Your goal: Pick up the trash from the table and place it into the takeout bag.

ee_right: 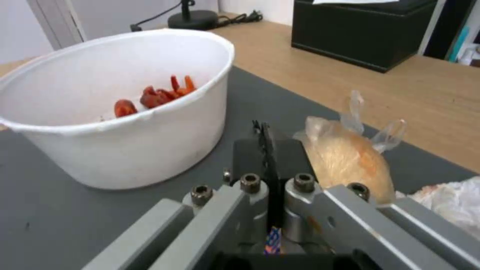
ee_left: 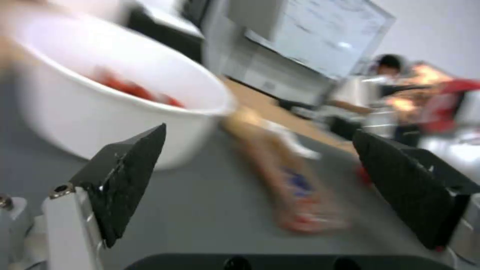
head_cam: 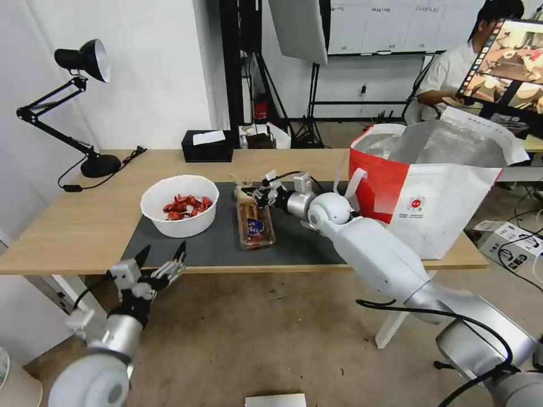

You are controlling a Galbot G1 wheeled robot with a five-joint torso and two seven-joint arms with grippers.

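From the head camera, the table (head_cam: 73,226) is carrying a grey mat (head_cam: 220,243), and on it the bowl (head_cam: 180,204) of red shell scraps is sitting toward the left. The clear tray (head_cam: 255,225) is lying just right of the bowl, with a beige lump (head_cam: 244,195) at its far end. The bag (head_cam: 430,181) is standing open at the table's right end. The right gripper (head_cam: 264,194) is reaching over the tray's far end, beside the lump. The left gripper (head_cam: 161,263) is hovering off the table's near edge, fingers spread wide.

At the left wrist, the left gripper (ee_left: 260,180) is gaping, nothing between its fingers, with the bowl (ee_left: 100,108) and tray (ee_left: 295,191) lying beyond.

At the right wrist, the right gripper (ee_right: 264,140) is showing its fingers pressed together well above the mat, with no object visible between them. The lump (ee_right: 350,161), wrapped in thin plastic, is lying just beside them, the bowl (ee_right: 115,123) on their other side.
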